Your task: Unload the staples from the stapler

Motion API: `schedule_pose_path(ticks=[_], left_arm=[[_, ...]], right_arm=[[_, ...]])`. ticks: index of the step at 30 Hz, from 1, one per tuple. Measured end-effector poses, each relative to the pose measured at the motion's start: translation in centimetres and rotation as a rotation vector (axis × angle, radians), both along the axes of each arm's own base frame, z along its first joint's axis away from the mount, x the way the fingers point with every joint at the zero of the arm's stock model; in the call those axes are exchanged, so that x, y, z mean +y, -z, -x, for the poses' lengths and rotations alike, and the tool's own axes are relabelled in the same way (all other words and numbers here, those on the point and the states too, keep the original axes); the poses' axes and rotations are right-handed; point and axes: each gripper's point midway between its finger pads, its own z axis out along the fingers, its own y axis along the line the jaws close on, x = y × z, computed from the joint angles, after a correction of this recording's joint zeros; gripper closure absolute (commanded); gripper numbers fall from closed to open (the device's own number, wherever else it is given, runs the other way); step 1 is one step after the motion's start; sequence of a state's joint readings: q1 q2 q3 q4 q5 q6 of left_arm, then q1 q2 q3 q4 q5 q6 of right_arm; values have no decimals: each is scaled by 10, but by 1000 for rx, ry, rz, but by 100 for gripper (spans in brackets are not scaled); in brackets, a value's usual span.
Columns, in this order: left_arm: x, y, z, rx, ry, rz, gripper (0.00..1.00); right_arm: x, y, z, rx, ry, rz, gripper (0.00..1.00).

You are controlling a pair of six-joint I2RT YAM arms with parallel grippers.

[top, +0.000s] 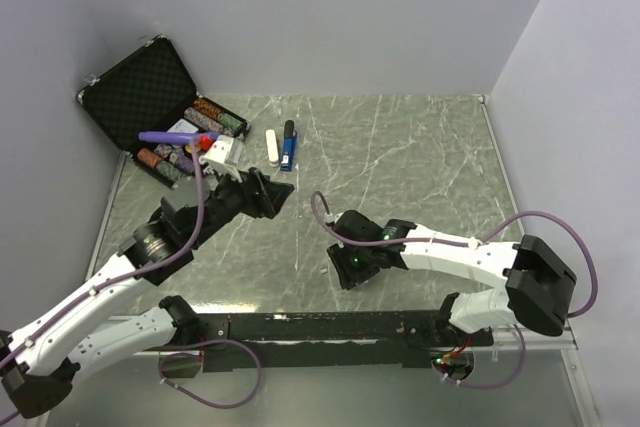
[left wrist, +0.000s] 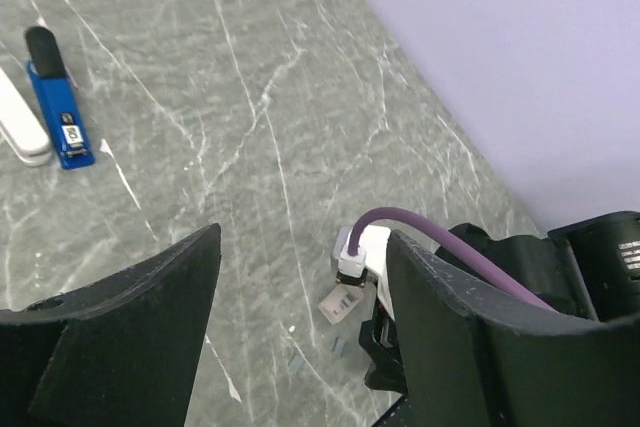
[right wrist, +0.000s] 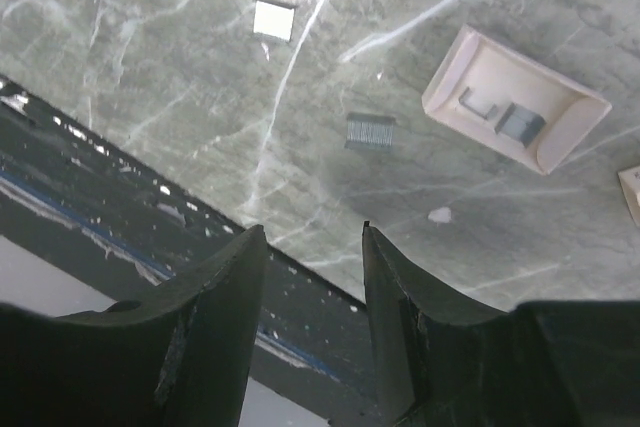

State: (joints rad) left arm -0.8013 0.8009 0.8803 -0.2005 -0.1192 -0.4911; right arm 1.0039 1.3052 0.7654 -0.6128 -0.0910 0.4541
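The stapler (top: 288, 146), blue with a black top, lies flat at the back of the table, beside a white oblong bar (top: 272, 147). In the left wrist view the stapler (left wrist: 60, 112) lies far upper left, well away from the fingers. My left gripper (top: 272, 195) is open and empty, a short way in front of the stapler; it also shows in its own view (left wrist: 300, 287). My right gripper (top: 348, 269) is open and empty, low over the table's near middle. In the right wrist view, a short grey staple strip (right wrist: 370, 132) lies just beyond the right gripper (right wrist: 312, 247).
An open black case (top: 138, 95) with poker chips (top: 215, 117) and a purple tube (top: 165, 137) stands at back left. A small cardboard tray (right wrist: 515, 112) holding grey staple blocks and a shiny staple strip (right wrist: 273, 19) lie near the right gripper. The black base rail (top: 330, 327) runs along the near edge.
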Motion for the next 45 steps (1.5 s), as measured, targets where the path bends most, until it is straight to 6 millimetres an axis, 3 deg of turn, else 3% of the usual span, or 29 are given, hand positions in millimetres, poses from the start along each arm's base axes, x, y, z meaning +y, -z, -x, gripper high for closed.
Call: schedule_pose_path(ticks=[6, 11, 24, 45], left_arm=[[10, -1, 0, -25, -29, -14, 27], [11, 10, 0, -17, -32, -44, 25], [13, 22, 0, -9, -32, -73, 24], [13, 23, 0, -6, -32, -77, 23]], right_arm=[[2, 13, -4, -1, 16, 36, 49], [-3, 28, -9, -4, 31, 99, 48], [0, 35, -21, -40, 47, 142, 48], [-3, 37, -24, -69, 49, 174, 71]])
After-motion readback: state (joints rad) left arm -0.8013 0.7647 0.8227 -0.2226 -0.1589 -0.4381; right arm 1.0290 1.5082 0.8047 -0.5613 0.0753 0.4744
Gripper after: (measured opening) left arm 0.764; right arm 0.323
